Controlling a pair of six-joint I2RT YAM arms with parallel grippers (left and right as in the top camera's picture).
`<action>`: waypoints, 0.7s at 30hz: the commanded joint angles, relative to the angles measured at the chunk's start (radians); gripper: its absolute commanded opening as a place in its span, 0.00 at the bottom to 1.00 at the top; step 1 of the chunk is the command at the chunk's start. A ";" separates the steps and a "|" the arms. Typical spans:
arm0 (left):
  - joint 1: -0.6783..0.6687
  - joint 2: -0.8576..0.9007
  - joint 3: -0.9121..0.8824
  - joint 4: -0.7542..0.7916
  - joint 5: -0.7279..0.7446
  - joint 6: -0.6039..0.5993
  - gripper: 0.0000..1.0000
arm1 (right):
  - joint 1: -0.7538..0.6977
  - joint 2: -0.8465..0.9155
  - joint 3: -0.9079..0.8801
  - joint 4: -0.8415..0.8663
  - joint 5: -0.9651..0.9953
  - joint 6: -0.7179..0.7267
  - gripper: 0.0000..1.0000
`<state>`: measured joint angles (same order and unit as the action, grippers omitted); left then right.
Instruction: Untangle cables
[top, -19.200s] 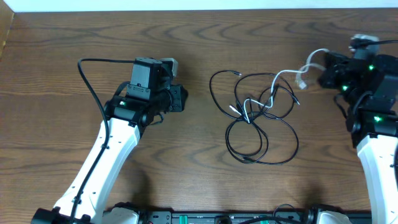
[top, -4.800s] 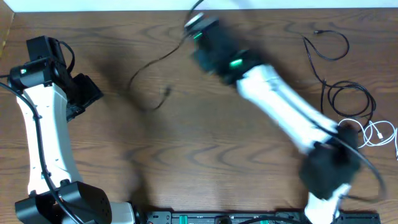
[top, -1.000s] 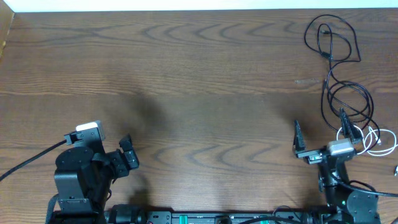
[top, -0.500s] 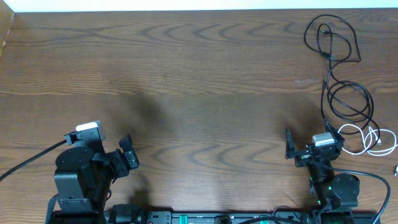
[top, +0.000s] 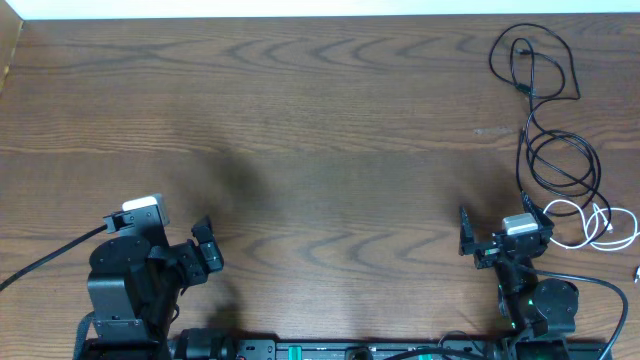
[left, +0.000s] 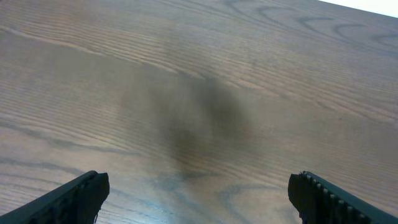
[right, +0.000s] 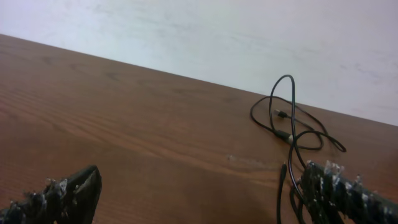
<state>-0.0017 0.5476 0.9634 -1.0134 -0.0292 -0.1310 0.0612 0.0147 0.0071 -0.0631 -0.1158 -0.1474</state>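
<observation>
**Both grippers open, cables lying along the right edge**

The left gripper (left: 199, 200) has its jaws spread wide with only bare wood between them. The right gripper (right: 199, 193) is likewise released and grasps nothing.

The long thin black cable (top: 527, 105) lies in loose loops from the far right corner down the right edge of the brown wooden worktop (top: 320, 120). The shorter white cable (top: 604, 222) is coiled just beside the right gripper. Its outer loop is cut off by the frame. Whether the two cords cross is hard to make out.
</observation>
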 joint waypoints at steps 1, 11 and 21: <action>0.000 -0.001 -0.001 0.000 -0.005 -0.005 0.97 | 0.005 -0.003 -0.002 -0.005 0.005 -0.007 0.99; 0.000 -0.001 -0.001 0.000 -0.005 -0.005 0.97 | 0.005 -0.003 -0.002 -0.005 0.005 -0.006 0.99; 0.009 -0.009 -0.003 -0.032 -0.005 -0.001 0.97 | 0.005 -0.003 -0.002 -0.005 0.005 -0.007 0.99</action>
<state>-0.0017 0.5476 0.9634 -1.0389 -0.0292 -0.1307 0.0612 0.0147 0.0071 -0.0631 -0.1154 -0.1474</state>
